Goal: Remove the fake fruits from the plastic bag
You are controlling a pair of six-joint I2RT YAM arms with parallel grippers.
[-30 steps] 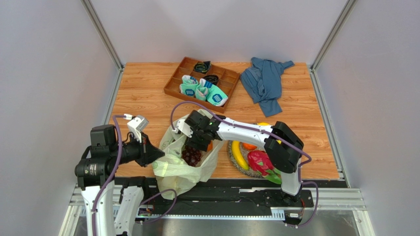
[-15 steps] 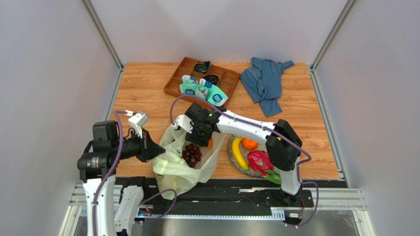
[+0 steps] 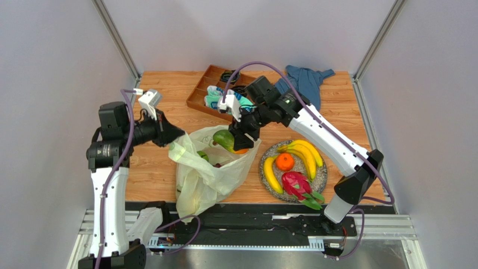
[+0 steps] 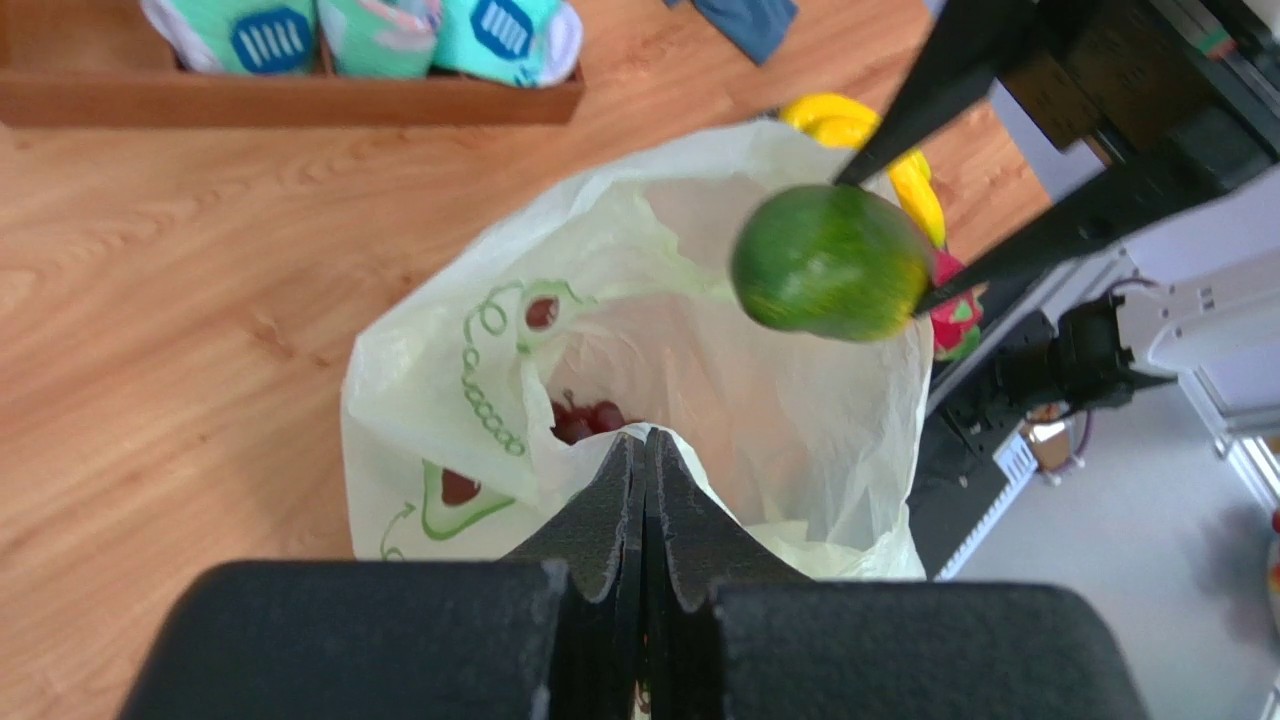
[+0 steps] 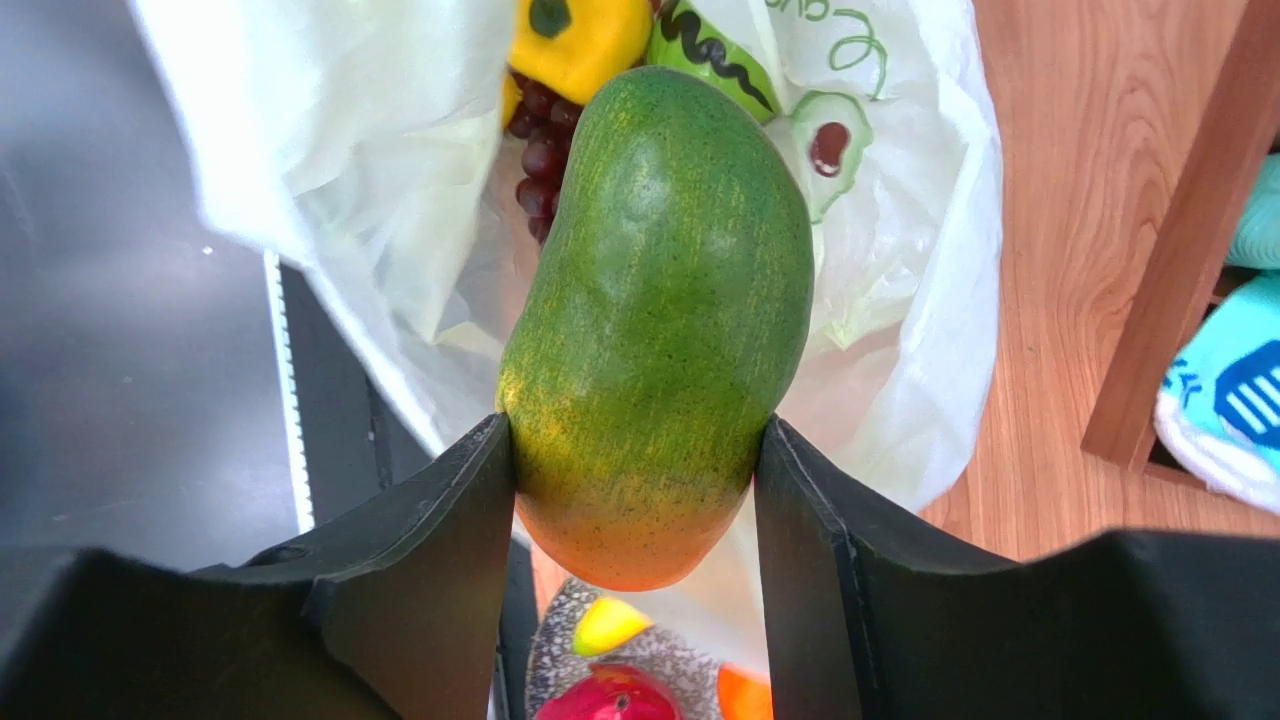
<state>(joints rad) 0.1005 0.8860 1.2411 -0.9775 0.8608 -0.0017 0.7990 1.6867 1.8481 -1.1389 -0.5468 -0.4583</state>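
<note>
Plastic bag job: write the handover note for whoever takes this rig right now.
Left gripper: shut on the plastic bag rim, holding its mouth open.
Right gripper: shut on the mango, lifted above the bag mouth.
Done: bananas, orange and dragon fruit lie on the plate.
Left: set the mango on the plate, then fetch the grapes from the bag's bottom; check for more.

Lab test cell, grey panels (image 3: 247,28), aluminium rails (image 3: 115,36)

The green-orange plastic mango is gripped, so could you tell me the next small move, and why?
Probably swing the right gripper toward the round grey plate: it clamps the green-orange plastic mango above the translucent pale plastic bag, whose rim the left gripper pinches.
</note>
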